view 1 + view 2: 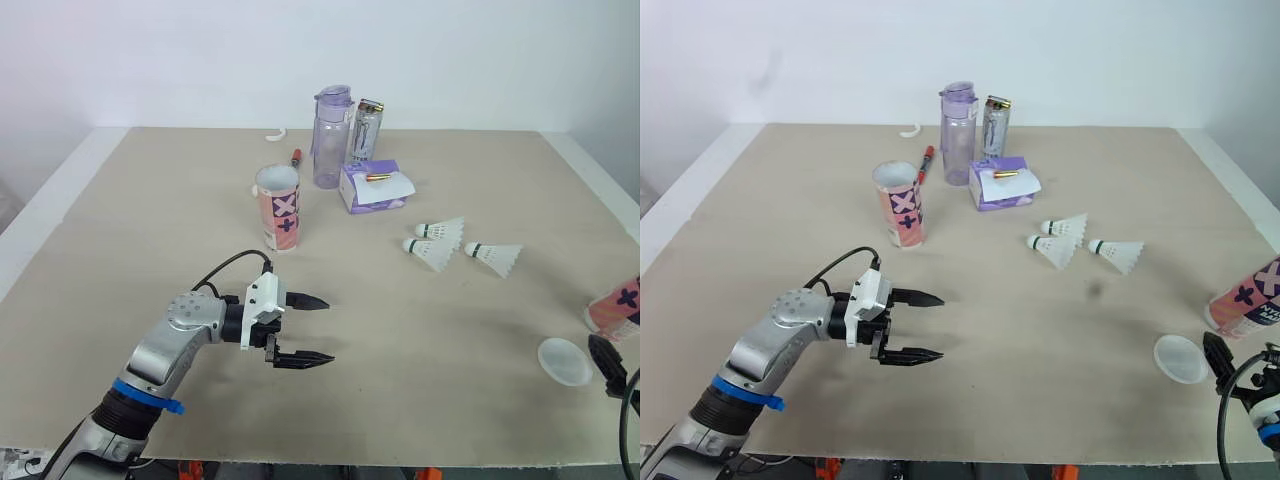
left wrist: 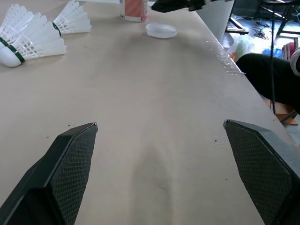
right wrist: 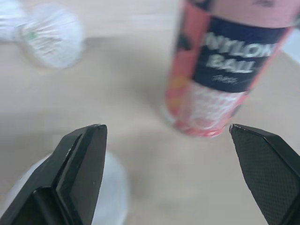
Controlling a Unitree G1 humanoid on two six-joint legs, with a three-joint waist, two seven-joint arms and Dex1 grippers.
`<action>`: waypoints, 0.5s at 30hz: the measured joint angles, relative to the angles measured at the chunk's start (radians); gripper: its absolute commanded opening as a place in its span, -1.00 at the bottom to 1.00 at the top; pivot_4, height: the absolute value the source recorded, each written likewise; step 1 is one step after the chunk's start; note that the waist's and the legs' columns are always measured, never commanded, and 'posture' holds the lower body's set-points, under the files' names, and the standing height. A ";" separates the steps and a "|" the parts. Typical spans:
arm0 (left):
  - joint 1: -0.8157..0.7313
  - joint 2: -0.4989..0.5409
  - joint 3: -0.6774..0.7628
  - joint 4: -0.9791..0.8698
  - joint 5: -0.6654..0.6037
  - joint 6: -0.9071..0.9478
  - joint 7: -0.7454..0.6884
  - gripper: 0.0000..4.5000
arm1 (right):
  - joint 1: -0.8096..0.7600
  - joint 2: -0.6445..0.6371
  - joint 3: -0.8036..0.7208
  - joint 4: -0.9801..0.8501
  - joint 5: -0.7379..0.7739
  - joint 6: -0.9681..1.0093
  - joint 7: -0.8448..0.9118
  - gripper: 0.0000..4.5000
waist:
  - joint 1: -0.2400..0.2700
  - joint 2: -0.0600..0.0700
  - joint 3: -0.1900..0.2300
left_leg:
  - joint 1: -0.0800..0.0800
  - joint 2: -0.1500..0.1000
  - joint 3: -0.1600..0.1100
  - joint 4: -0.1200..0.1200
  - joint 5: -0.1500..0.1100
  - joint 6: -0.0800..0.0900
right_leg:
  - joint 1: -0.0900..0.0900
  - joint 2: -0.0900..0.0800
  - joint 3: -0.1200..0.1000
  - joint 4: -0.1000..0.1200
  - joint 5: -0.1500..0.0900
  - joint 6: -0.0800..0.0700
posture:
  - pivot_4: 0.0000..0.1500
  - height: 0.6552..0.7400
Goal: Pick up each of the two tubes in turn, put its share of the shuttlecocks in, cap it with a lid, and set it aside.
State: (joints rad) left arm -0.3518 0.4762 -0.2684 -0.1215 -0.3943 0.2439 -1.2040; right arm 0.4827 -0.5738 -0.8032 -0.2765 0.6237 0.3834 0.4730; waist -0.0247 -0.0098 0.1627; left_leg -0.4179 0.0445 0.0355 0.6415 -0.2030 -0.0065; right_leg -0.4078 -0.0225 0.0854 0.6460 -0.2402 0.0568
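Left of centre, low over the bare, matte beige counter [image 1: 120, 200]: left end effector [image 1: 327, 330], two black fingers with cross-hatched pads spread wide, holding nothing. Beyond it and well apart, standing upright: left tube [image 1: 279, 208], a pink cylinder printed with crosses, white rim, top open. Behind that tube, towards the back edge: small curved white hook [image 1: 275, 134] and slim red pen [image 1: 297, 156]. Next along: tall translucent purple bottle [image 1: 331, 137] with a flip cap, just beside a shiny metal can [image 1: 367, 130]. In front of these two: soft purple pack [image 1: 372, 186], with a white sheet and a small gold cylinder lying on top. Right of centre, lying on their sides in a close cluster: three shuttlecocks [image 1: 432, 251], with white ribbed skirts and rounded white heads ringed by a dark green band. Near the right front edge: flat round lid [image 1: 565, 360], translucent white plastic. Just beside the lid, upright: right tube [image 1: 1245, 300], glossy pink with a dark blue band reading NYLON BALL. Close in front of lid and tube: right end effector [image 3: 167, 127], black fingers parted wide and empty, aimed at the tube's lower half
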 measured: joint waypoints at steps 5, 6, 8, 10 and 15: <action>-0.005 0.001 0.000 0.020 0.002 -0.010 -0.004 1.00 | 0.048 -0.065 0.053 -0.132 0.024 -0.025 0.203 0.99 | -0.002 -0.002 0.001 | 0.001 0.001 0.000 0.000 0.000 0.000 | 0.000 0.001 0.000 0.000 0.001 -0.001 | 1.00 1.00; -0.004 0.001 0.000 0.022 0.002 -0.010 -0.003 1.00 | 0.034 -0.074 0.075 -0.143 0.021 -0.034 0.228 0.99 | -0.002 -0.002 0.001 | 0.001 0.001 0.000 0.000 0.000 0.000 | 0.000 0.001 -0.001 0.000 0.001 -0.001 | 1.00 1.00; -0.003 0.004 0.005 0.023 0.002 -0.010 0.004 1.00 | -0.020 -0.104 0.155 -0.149 0.003 -0.055 0.279 0.99 | -0.003 -0.003 0.001 | 0.001 0.001 0.000 0.001 0.000 0.000 | 0.000 0.001 0.000 0.000 0.001 -0.001 | 1.00 1.00; 0.002 0.004 0.012 0.021 0.002 -0.010 0.019 1.00 | -0.082 -0.115 0.226 -0.151 -0.011 -0.067 0.309 0.99 | -0.002 -0.003 0.001 | 0.001 0.001 0.000 0.001 0.000 0.000 | 0.000 0.001 0.000 0.000 0.001 -0.001 | 1.00 1.00; 0.039 0.005 0.062 0.002 0.004 0.002 0.112 1.00 | -0.323 -0.142 0.445 -0.091 -0.063 -0.112 0.411 0.99 | -0.002 -0.006 0.003 | 0.000 0.001 0.000 0.001 0.000 0.000 | 0.000 0.001 -0.001 0.000 0.001 -0.001 | 1.00 1.00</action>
State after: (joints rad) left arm -0.3129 0.4810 -0.2060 -0.1196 -0.3906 0.2460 -1.0920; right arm 0.1597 -0.7161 -0.3585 -0.3671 0.5605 0.2714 0.8836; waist -0.0267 -0.0155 0.1657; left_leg -0.4182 0.0454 0.0355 0.6423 -0.2030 -0.0065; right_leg -0.4082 -0.0214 0.0848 0.6460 -0.2396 0.0562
